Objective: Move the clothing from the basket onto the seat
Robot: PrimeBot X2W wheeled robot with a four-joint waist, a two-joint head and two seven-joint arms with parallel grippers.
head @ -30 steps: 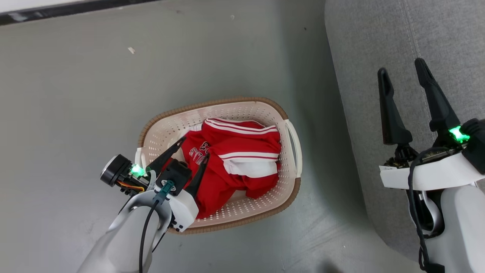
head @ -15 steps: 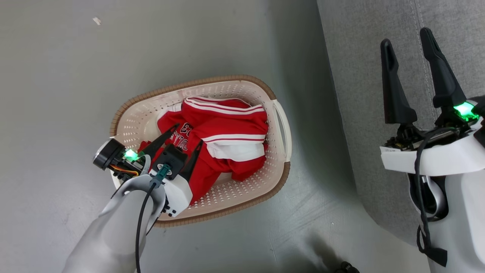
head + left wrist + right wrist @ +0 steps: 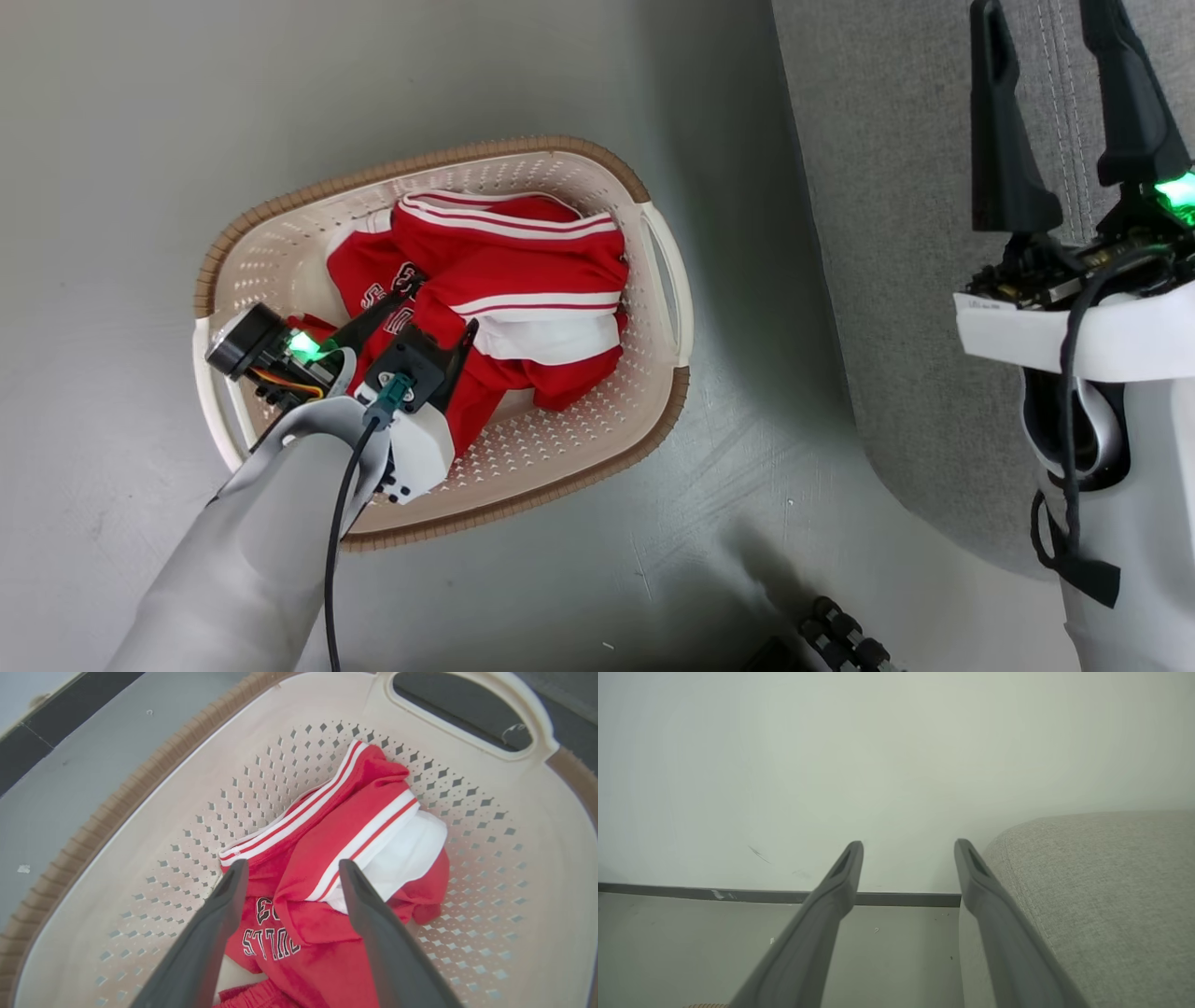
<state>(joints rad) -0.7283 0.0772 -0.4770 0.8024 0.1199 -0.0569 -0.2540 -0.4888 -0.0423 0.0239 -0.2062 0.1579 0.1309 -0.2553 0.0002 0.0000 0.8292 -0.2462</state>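
Note:
The clothing (image 3: 532, 280), bright red with white stripes and dark lettering, lies bunched in the cream basket (image 3: 420, 163) on the floor. My left gripper (image 3: 441, 303) is open inside the basket, its fingers pointing down at the near part of the heap. In the left wrist view the clothing (image 3: 373, 793) fills the middle of the basket (image 3: 280, 732), and the left gripper (image 3: 293, 865) straddles a striped fold without closing on it. My right gripper (image 3: 1041, 19) hangs open over the grey seat (image 3: 887, 187). In the right wrist view the right gripper (image 3: 909, 844) is empty beside the seat (image 3: 1101, 882).
The basket stands on grey floor, just left of the seat's rounded corner. A pale wall with a dark baseboard (image 3: 738, 895) runs behind. A black ribbed part (image 3: 840, 635) shows at the bottom edge of the head view.
The head camera has tilted, shifting the whole picture. Relative to the basket, my left gripper has reached further in, over the clothing. Both grippers have stayed open.

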